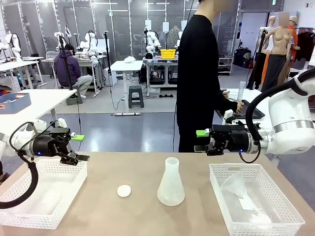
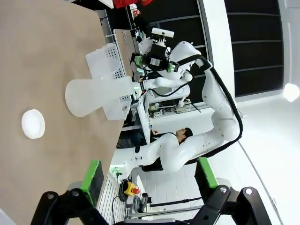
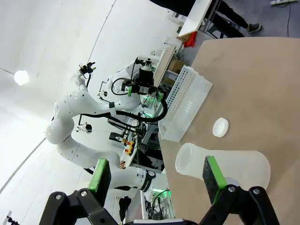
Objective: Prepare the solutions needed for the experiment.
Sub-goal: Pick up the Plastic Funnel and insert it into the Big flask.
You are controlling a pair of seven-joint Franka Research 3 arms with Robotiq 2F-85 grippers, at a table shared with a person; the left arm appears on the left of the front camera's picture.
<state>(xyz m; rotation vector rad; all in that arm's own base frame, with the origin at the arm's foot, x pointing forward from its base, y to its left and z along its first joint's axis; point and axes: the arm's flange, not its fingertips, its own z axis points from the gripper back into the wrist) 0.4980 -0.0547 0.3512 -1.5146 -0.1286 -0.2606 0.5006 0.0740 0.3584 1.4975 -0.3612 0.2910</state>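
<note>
A frosted, translucent conical flask (image 1: 171, 184) stands upright mid-table, also in the left wrist view (image 2: 96, 96) and the right wrist view (image 3: 225, 166). The solutions are out of view; no liquid shows in the flask. A small white round cap (image 1: 124, 191) lies on the table left of the flask. My left gripper (image 1: 80, 147) hovers open over the left basket's far edge, its green pads (image 2: 91, 180) wide apart and holding nothing. My right gripper (image 1: 199, 140) hangs open above the table's far right edge, its green pads (image 3: 213, 176) holding nothing.
A white mesh basket (image 1: 29, 216) sits at the left front. Another white basket (image 1: 236, 221) at the right front holds clear plastic items. A person in black (image 1: 197, 83) stands beyond the far edge, turned toward a side table.
</note>
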